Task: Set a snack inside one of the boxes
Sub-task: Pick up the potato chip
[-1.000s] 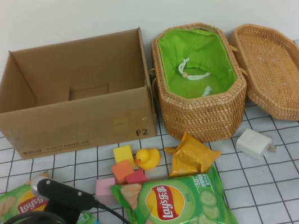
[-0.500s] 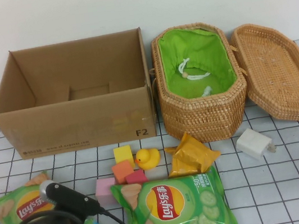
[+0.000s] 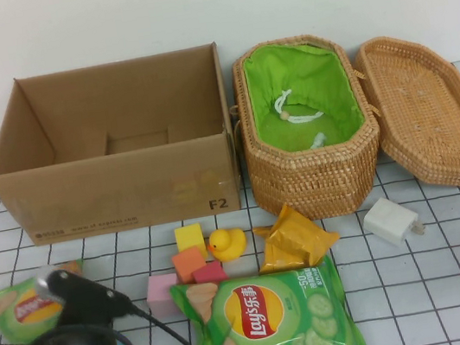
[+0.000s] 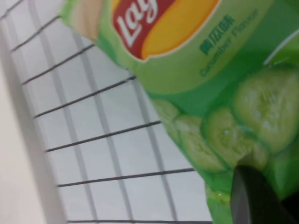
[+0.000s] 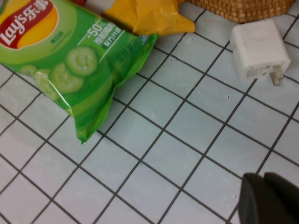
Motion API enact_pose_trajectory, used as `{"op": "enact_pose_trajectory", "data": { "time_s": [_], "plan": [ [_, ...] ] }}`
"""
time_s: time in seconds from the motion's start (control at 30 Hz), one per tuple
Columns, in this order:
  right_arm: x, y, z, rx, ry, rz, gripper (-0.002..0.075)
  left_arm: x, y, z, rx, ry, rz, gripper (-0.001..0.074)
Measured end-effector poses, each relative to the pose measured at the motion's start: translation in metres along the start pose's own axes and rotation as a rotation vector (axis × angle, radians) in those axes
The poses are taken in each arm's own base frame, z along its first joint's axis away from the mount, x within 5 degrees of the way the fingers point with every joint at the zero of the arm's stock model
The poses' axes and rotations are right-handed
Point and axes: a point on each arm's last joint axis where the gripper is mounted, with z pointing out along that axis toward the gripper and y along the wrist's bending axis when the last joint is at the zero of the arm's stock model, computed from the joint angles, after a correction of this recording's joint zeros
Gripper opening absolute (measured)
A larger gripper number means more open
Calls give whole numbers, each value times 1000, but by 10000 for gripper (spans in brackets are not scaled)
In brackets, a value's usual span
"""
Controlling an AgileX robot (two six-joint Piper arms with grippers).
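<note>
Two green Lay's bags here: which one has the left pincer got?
The smaller Lay's bag at the table's left edge; the left pincer is shut on it. The larger bag lies untouched in the middle.

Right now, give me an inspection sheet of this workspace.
Surface: white gridded table, lying flat.
Job's things: small chip bag near left, gripped at its edge; large chip bag near centre; yellow snack pack; cardboard box and wicker basket both open, no snack in either.
Clutter: foam blocks, rubber duck, white charger, basket lid beside the basket.
Grippers: left tool shut on the small chip bag; right tool shut, holding nothing, above bare table near right.
Cables: black cable on the left arm.
Surroundings: plain white wall.
</note>
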Motion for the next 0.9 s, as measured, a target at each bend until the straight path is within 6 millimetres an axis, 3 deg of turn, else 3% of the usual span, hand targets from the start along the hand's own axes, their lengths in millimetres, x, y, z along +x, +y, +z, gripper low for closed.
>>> {"op": "enact_pose_trajectory", "data": {
  "time_s": [0.17,0.5,0.63,0.9],
  "plan": [
    [0,0,0,0,0,-14,-1,-9,21,-25,-15,-74,-97,8],
    [0,0,0,0,0,-23,-1,-22,87,-109,59,-356,-352,6],
    [0,0,0,0,0,-24,-1,-28,105,-133,85,-430,-400,6],
    [0,0,0,0,0,-24,-1,-63,126,-172,100,-668,-397,0]
  ]
}}
